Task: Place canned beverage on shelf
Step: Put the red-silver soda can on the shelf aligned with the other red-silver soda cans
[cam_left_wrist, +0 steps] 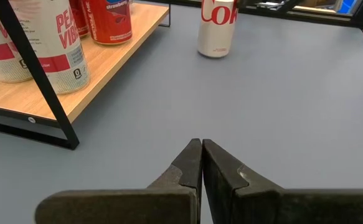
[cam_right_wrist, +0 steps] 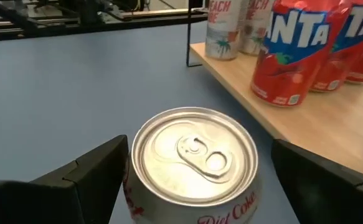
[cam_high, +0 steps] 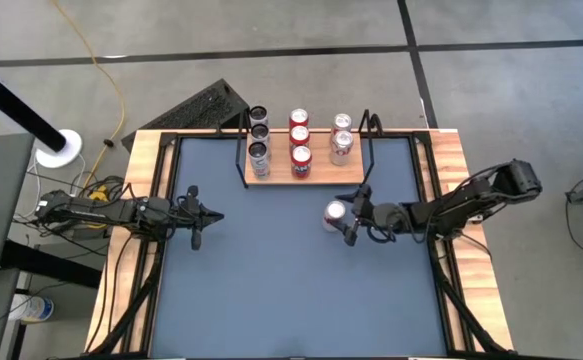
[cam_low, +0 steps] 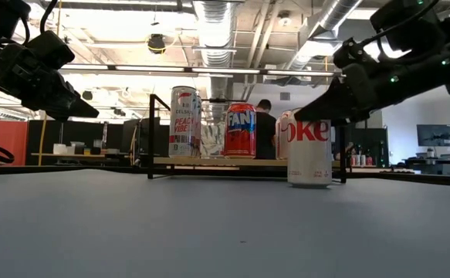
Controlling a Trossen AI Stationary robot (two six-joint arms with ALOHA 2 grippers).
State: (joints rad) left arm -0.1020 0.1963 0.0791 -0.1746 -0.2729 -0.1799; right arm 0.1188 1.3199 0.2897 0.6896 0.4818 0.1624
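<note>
I am looking level across the bench (cam_low: 209,224), and nearest to me the Coke can (cam_low: 309,152) is standing upright on the blue surface, just in front of the shelf (cam_low: 232,161) and off its right end. My right pincer (cam_right_wrist: 197,180) is straddling that can with its fingers spread wide, one on each side of the body, neither one pressing on it as far as I can tell. I am judging that it is sitting this way so one squeeze will take the can near its top and keep it upright for the lift.

My left pincer (cam_left_wrist: 201,163) is hanging shut and empty well to the left of the shelf, waiting out of the way.

Behind the can, the shelf is already carrying three rows: pale cans (cam_high: 259,140) on its left, red Fanta cans (cam_high: 299,140) in the middle, silver cans (cam_high: 342,135) on its right. The right row is looking one short at the front, so that is probably the slot.
</note>
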